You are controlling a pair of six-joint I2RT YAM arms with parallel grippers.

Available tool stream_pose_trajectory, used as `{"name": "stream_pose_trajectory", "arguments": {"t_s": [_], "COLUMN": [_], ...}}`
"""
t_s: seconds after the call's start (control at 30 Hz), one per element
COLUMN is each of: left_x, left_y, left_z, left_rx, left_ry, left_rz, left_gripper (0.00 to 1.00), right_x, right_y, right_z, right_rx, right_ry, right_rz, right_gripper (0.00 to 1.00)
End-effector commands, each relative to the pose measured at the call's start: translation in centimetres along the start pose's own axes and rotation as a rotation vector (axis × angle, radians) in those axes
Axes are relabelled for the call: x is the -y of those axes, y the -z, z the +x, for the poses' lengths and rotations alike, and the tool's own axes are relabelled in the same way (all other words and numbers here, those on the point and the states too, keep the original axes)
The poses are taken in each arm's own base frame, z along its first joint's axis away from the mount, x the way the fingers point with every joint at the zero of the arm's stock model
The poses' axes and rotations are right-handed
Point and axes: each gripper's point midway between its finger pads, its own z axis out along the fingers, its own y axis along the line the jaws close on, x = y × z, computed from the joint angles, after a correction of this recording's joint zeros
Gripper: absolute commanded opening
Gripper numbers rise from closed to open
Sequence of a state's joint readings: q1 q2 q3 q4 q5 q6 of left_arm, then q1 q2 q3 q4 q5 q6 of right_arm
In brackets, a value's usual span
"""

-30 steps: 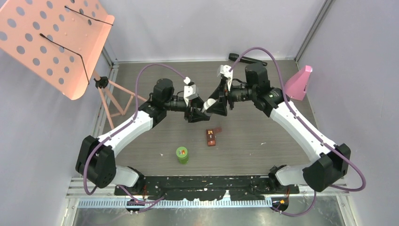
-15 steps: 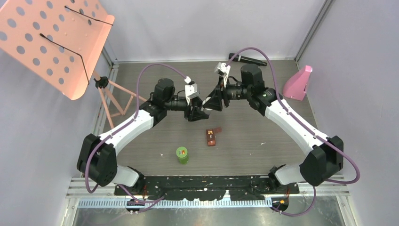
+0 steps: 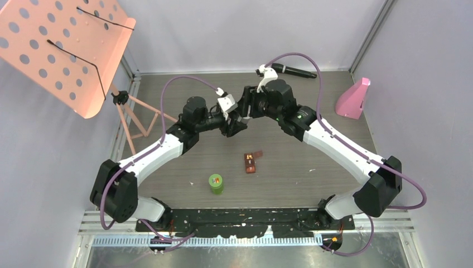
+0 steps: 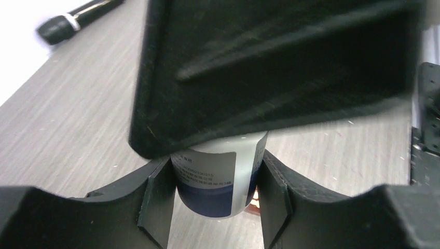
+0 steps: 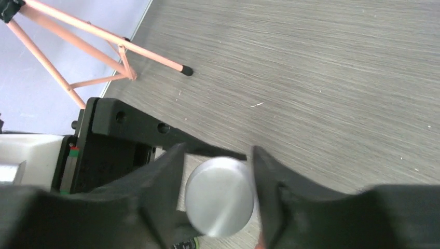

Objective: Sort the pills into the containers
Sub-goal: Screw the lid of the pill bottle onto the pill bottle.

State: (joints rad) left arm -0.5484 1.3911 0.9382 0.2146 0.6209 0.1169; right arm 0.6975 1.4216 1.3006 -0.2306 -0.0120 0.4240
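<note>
Bottle: white plastic bottle (image 4: 218, 179) with a blue-banded label, seemingly lifted off the grey wood-grain table (image 3: 312, 156), towards its far side.
My left gripper (image 4: 217, 199): fingers clamped on the bottle's sides.
My right gripper (image 5: 219, 174): fingers narrowed onto its round silvery cap (image 5: 220, 202).
Nearer me: green-lidded bottle (image 3: 216, 182) and small brown rectangular case (image 3: 252, 162), standing apart.

Left arm (image 3: 159, 152), right arm (image 3: 334, 139): white links, chunky black joint housings (image 3: 114, 192). Purple cable (image 3: 181, 78) loops along each one. White camera mount (image 3: 226, 103) at each wrist. Green LED (image 3: 302, 116) on right forearm. Fingers (image 4: 104, 207) matte black, angular, flat inner pads (image 4: 160, 207).
</note>
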Motion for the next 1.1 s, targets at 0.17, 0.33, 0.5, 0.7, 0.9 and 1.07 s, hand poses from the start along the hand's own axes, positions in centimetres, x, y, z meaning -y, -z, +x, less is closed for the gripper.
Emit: {"name": "stream_pose_trajectory", "arguments": {"t_s": [0.17,0.33,0.5,0.7,0.9,1.07], "left_x": [-2.0,-1.1,0.6,2.0,1.8,1.6], "left_y": [0.5,0.3,0.4,0.6,0.6,0.4], "left_z": [-1.7,-2.1,-2.7,-3.4,-3.6,-3.5], "left_rx": [0.073,0.092,0.113,0.132,0.136,0.124], "left_ry": [-0.027,-0.021,-0.042,-0.058,-0.055,-0.056], "left_rz": [-0.120,-0.065,0.030,0.107,0.095,0.093], "left_gripper": [0.00,0.00,0.00,0.00,0.00,0.00], "right_x": [-3.2,-3.1,-2.5,-1.5,-1.7,-1.3], "right_y": [3.1,3.5,4.7,4.8,4.0,3.8], "right_z": [-3.7,-2.4,-1.7,-1.7,-1.0,-0.6], "right_rx": [0.008,-0.057,-0.086,-0.169,-0.183,-0.166], "right_ry": [0.064,0.137,0.292,0.241,0.170,0.153], "right_rz": [-0.138,-0.225,-0.322,-0.402,-0.414,-0.373], "right_gripper": [0.92,0.91,0.89,0.53,0.27,0.71]}}
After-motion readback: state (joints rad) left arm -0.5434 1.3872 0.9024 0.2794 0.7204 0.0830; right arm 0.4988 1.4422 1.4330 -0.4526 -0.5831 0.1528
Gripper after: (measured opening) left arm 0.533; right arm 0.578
